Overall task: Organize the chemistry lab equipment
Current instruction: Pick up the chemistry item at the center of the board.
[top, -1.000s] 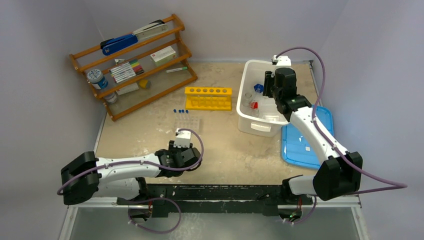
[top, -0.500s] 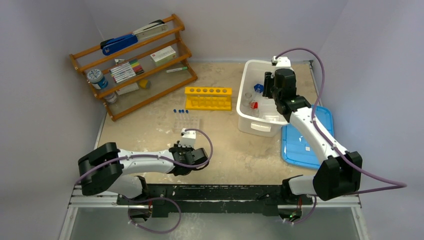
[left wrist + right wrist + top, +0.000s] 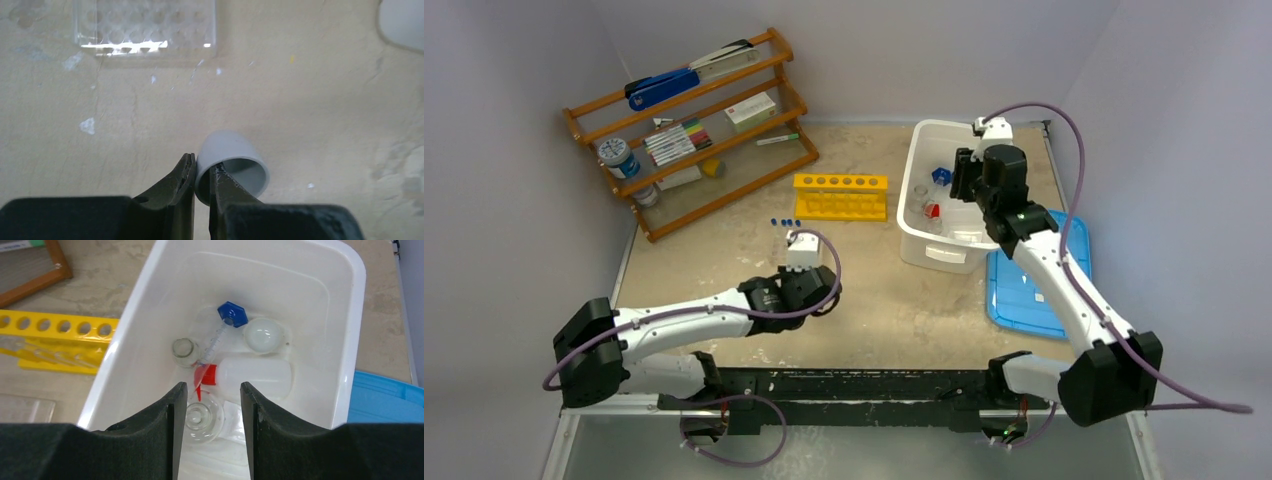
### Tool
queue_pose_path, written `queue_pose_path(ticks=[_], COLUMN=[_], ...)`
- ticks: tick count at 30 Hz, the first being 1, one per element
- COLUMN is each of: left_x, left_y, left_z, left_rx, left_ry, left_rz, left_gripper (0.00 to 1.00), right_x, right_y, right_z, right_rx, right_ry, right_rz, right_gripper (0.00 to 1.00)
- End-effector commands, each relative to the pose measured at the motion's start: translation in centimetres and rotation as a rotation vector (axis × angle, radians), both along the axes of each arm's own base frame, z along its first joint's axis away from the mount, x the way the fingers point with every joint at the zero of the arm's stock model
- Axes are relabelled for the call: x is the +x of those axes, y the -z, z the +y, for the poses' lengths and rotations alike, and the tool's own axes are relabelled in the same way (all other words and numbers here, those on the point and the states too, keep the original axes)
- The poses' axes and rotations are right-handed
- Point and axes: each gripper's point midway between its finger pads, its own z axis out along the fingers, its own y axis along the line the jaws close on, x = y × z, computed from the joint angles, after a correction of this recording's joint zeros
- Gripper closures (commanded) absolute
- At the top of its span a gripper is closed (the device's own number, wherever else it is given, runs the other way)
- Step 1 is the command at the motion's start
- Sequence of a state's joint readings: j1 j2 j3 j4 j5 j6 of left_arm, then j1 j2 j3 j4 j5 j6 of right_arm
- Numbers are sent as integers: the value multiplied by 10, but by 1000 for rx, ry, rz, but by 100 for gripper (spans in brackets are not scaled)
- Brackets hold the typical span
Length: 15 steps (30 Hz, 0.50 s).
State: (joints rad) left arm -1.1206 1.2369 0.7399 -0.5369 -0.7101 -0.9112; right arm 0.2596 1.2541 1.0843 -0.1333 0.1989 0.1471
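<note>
Sorting looked barely begun.
A small grey cup (image 3: 232, 160) hung above the tabletop, rim pinched in the left pincer (image 3: 202, 175); the squeeze bottle (image 3: 255, 377) and flasks (image 3: 183, 351) lay in the white bin (image 3: 345, 300) at the far right corner, under the half-spread, empty right pincer (image 3: 212, 390).

Bright, even light with soft shadows; glare streaks the clear tube tray (image 3: 145, 30) (the near fingers (image 3: 172, 200) look soft).

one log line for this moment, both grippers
left gripper: shut on grey cup rim | right gripper: open over white bin | squeeze bottle: in bin
</note>
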Motion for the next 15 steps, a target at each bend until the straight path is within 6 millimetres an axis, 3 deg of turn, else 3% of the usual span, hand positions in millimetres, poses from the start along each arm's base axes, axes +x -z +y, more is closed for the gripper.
queue_pose_path(ticks=[1, 5, 8, 11, 15], left_x=[35, 60, 66, 67, 70], left_y=[-48, -58, -55, -53, -54], left_z=[-46, -71, -97, -116, -119], left_rx=[-186, -214, -255, -349, -401], left_ry=[47, 26, 67, 98, 86], left_rz=[-39, -22, 33, 99, 126], left_gripper=[100, 100, 100, 100, 100], right_x=[-27, -62, -89, -108, -123], right_y=[-20, -17, -11, 0, 16], right_z=[35, 84, 118, 134, 150], right_rx=[69, 108, 141, 144, 156], right_ry=[-120, -216, -279, -293, -320], right_rz=[-33, -1, 29, 62, 100], right_gripper=[53, 49, 47, 46, 46])
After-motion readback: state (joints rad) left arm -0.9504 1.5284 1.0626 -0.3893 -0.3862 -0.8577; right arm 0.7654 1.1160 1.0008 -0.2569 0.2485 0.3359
